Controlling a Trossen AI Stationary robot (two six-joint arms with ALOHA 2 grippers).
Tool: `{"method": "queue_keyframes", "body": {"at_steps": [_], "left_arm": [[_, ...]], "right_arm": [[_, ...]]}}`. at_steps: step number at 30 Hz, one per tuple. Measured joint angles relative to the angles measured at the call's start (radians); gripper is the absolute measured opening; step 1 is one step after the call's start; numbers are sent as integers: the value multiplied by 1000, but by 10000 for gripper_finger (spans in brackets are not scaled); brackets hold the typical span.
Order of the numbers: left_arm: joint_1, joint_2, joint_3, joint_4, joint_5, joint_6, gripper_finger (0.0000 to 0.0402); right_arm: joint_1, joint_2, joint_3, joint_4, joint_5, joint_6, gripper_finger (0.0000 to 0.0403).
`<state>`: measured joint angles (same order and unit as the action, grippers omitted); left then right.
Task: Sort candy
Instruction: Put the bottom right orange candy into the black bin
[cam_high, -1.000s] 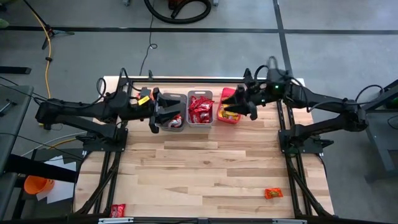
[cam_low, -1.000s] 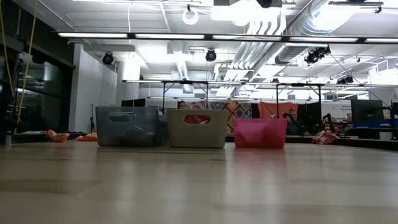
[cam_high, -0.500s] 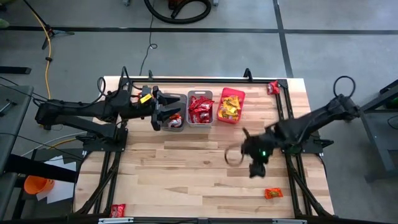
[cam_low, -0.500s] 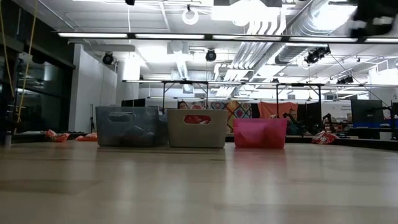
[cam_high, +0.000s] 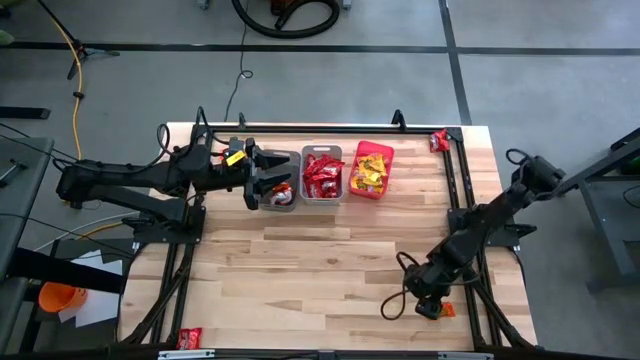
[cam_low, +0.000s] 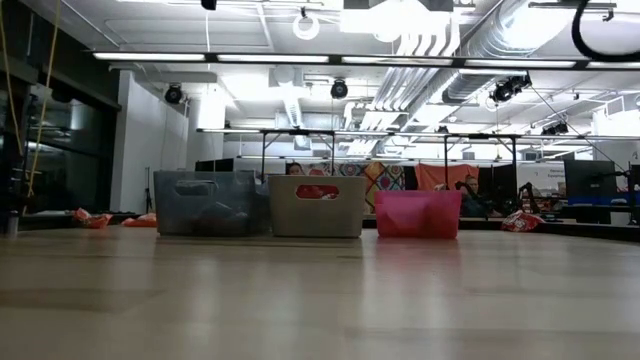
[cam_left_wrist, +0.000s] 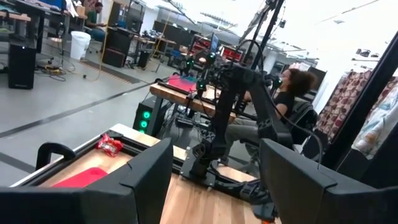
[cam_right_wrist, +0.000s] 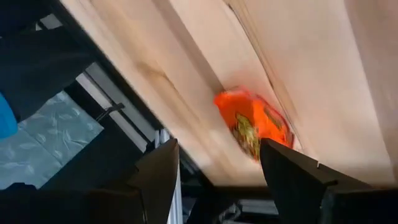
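From above, three small bins sit in a row near the far edge of the pale wood-plank table (cam_high: 330, 270): a grey bin (cam_high: 279, 181), a middle bin (cam_high: 323, 174) packed with red candy (cam_high: 322, 176), and a pink bin (cam_high: 371, 170) holding yellow candy (cam_high: 368, 176). The left gripper (cam_high: 262, 182) hangs over the grey bin, fingers spread. The right gripper (cam_high: 427, 303) is down by the near right corner, right over a loose orange candy (cam_high: 444, 310); one red piece (cam_high: 188, 338) lies at the near left corner, another (cam_high: 439, 140) at the far right corner. At table height, the smooth-walled bins stand side by side, grey (cam_low: 205, 203), middle (cam_low: 316, 205), pink (cam_low: 418, 214), nothing before them. The left wrist view shows its dark fingers (cam_left_wrist: 147, 180) apart, the far-corner red piece (cam_left_wrist: 111, 144) and the right arm (cam_left_wrist: 231, 81) beyond. The right wrist view shows spread fingers (cam_right_wrist: 158, 174) with the shiny, crinkled orange candy (cam_right_wrist: 254, 123) on the wood between them, untouched.
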<state>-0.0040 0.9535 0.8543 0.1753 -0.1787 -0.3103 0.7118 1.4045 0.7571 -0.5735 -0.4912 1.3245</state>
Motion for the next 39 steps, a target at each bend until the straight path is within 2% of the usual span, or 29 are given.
{"method": "queue_keyframes", "body": {"at_steps": [3,14,17,19,24,25,35,39], "left_arm": [[0,0,0,1,0,0,227],[0,0,0,1,0,-2,227],[0,0,0,1,0,-2,227],[0,0,0,1,-2,-2,227],[1,0,0,1,-18,-1,227],[3,0,0,1,-18,-1,227],[6,0,0,2,-49,-1,227],[6,0,0,1,-49,-2,227]], "right_arm": [[14,43,-15,67,9,-23,222],[55,189,-13,86,55,-75,220],[64,201,-10,84,67,-63,200],[67,201,-10,79,76,-52,169],[60,142,2,49,101,-65,28],[53,122,14,36,113,-77,16],[-111,-109,145,-216,398,-198,3],[-142,-135,145,-222,352,-233,5]]}}
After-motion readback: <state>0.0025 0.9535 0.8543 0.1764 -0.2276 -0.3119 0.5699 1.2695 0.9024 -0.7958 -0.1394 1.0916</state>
